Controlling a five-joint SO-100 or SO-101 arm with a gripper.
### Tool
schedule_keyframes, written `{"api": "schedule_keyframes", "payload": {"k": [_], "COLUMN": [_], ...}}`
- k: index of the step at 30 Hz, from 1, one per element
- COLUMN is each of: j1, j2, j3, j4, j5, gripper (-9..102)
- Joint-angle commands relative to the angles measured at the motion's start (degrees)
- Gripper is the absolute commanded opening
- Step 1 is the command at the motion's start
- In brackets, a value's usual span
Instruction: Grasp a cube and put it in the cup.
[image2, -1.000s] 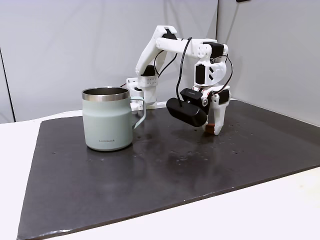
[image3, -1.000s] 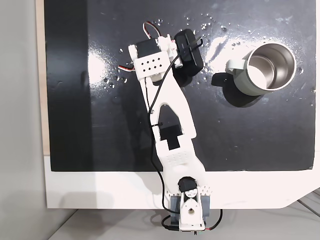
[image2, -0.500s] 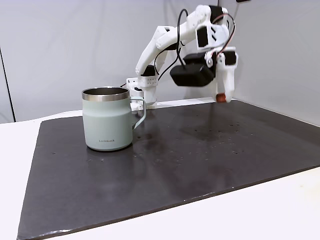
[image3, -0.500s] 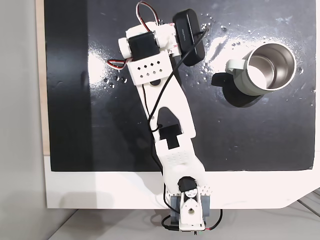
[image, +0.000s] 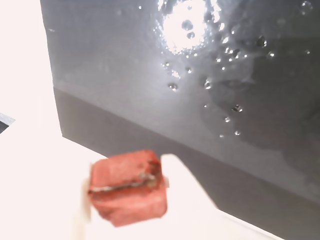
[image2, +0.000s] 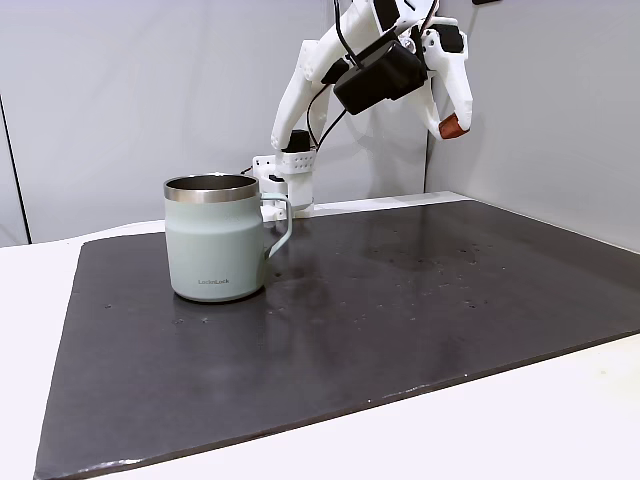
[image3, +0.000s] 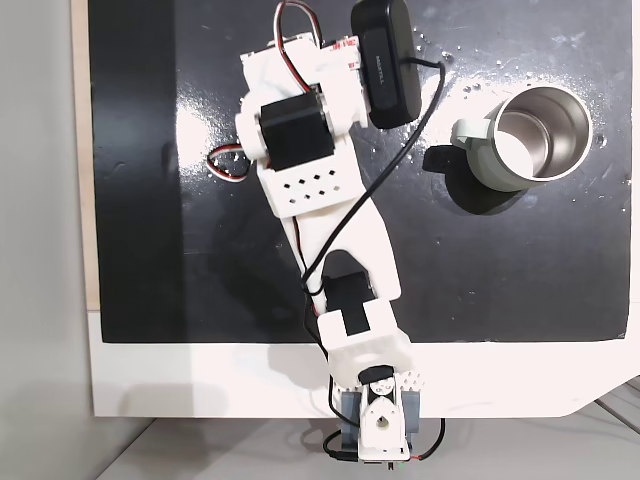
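**Ana:** Cube (image: 128, 186) first: where is it?

**Ben:** Between the fingers of the gripper (image2: 452, 125), closed on it. The wrist view has the reddish block clamped with a pale finger on either side. In the side-on fixed view it is a small red dot at the fingertips, high above the dark mat (image2: 400, 300) and clear of the worktop (image2: 560, 420).

**Ana:** And the cup (image2: 215, 238)?

**Ben:** Upright on the mat, handle toward the arm. In that side-on fixed view it sits low and well to the left of the gripper. From the top-down fixed view the cup (image3: 528, 137) lies to the right of the arm's head, well apart, with its steel mouth open and nothing visible inside.

**Ana:** So what does the next move turn on?

**Ben:** My guess is a sideways carry toward the cup's mouth, keeping height to clear the rim, then a release.

**Ana:** Anything hard to read?

**Ben:** The wrist view is blurred and overexposed at the fingers, so the grip's depth is unclear. From above, the arm and the black camera (image3: 388, 62) cover the fingertips and the cube.
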Motion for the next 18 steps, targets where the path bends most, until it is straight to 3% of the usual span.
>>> {"api": "schedule_keyframes", "payload": {"k": [1,7,18], "j1": [1.67,8.53,31.99], "j2": [5.1,7.21,9.67], "j3": [-0.35,-0.35,0.44], "j4": [-0.44,-0.62,2.9], "j5": [0.44,1.58,4.92], "gripper": [3,3,3]}}
